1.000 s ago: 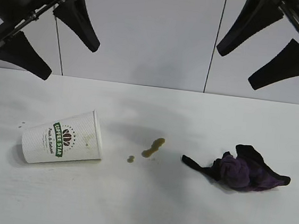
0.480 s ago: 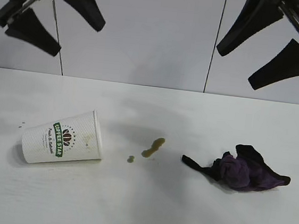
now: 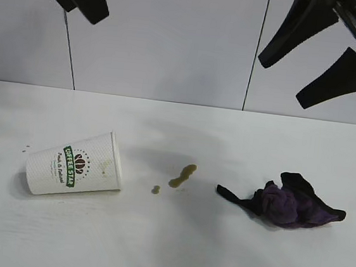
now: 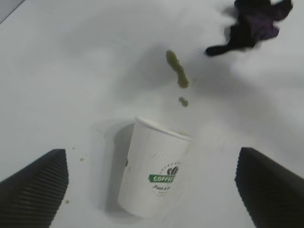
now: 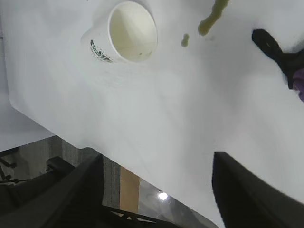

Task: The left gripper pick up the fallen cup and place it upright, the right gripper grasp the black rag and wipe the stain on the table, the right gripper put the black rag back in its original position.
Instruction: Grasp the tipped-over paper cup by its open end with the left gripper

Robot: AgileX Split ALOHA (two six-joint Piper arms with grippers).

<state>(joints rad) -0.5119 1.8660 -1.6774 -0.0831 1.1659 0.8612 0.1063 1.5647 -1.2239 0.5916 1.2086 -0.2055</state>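
The white ribbed paper cup (image 3: 73,171) lies on its side on the plain white table (image 3: 166,247), well left of the olive stain (image 3: 182,175). We judge it light and crushable; grip mid-wall gently. Above it, the left gripper (image 4: 152,190) gapes wide, empty.

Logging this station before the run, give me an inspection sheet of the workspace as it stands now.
Surface: plain white matte table, small specks near the cup.
Job's things: white textured paper cup with green logo, on its side; olive-green stain with a separate drop, unwiped; black and purple rag, crumpled, apart from the stain.
Clutter: nothing seen.
Grippers: left gripper open above the cup, holding nothing; right gripper open, high above the rag, empty.
Cables: nothing seen.
Surroundings: grey panelled wall behind.
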